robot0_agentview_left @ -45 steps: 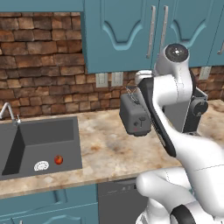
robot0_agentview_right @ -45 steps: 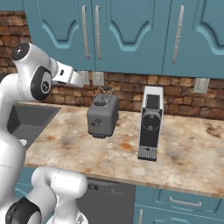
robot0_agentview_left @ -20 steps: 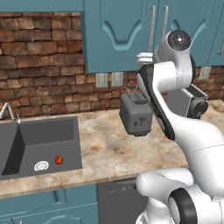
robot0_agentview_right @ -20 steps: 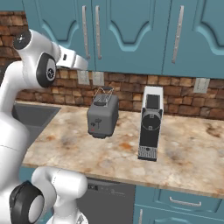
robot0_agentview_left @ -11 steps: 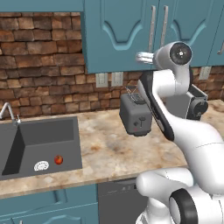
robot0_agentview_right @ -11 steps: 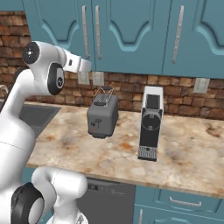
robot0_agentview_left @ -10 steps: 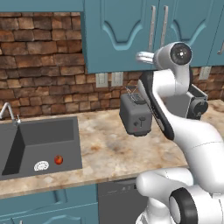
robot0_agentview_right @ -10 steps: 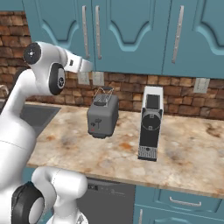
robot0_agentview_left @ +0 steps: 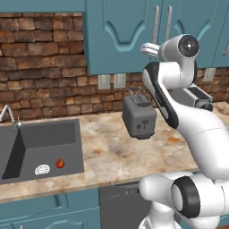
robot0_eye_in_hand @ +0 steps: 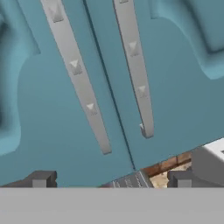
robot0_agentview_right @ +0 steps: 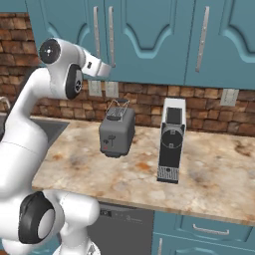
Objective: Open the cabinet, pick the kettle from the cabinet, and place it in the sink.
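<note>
Teal cabinet [robot0_agentview_left: 129, 31] shut above the counter [robot0_agentview_left: 107, 152], sink [robot0_agentview_left: 40, 145] at left, toaster [robot0_agentview_right: 117, 130] beside coffee machine [robot0_agentview_right: 170, 140] from the right, hand view facing two silver handles [robot0_eye_in_hand: 135, 65], jaws spread wide, holding nothing.

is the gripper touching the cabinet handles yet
Apart. In the hand view the open gripper sits short of both handles, whose lower ends hang clear of the fingertips.

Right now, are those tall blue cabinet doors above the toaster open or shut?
Shut. Both cabinet doors lie flush, their silver handles side by side along an unbroken seam.
</note>
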Available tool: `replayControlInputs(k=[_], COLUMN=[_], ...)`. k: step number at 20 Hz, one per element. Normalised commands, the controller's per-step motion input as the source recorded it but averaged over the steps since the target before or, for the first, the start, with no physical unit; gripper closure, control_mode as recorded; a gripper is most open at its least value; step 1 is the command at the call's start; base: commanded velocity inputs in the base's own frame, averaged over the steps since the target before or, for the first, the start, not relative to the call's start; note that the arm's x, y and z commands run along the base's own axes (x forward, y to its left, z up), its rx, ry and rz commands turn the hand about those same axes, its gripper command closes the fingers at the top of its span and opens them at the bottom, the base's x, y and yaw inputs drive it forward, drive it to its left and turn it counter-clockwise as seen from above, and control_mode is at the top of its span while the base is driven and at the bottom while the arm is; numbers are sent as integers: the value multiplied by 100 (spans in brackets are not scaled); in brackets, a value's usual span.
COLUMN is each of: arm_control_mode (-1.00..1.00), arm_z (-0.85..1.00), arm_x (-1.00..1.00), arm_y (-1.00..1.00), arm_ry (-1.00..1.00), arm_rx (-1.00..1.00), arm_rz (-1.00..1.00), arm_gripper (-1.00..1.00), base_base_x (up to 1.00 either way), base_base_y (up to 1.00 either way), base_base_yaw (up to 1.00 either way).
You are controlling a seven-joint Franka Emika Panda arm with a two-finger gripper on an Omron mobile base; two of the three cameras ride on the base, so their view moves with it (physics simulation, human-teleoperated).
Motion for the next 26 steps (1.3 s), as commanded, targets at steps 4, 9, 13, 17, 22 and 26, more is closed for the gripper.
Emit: replayControlInputs(k=[4, 9, 13, 17, 22, 26], arm_control_mode=[-100, -100, -100, -100, -100, -100], arm_z=[22, 10, 1, 6, 5, 2], arm_x=[28, 25, 30, 31, 24, 23], arm_y=[0, 0, 0, -4, -3, -1], arm_ry=[2, 0, 0, 1, 1, 0], arm_rx=[2, 0, 0, 0, 0, 0], arm_rz=[0, 0, 1, 4, 5, 6], arm_gripper=[-100, -100, -100, -100, -100, -100], base_base_x=[0, 0, 0, 0, 0, 0], base_base_y=[0, 0, 0, 0, 0, 0], base_base_yaw=[0, 0, 0, 0, 0, 0])
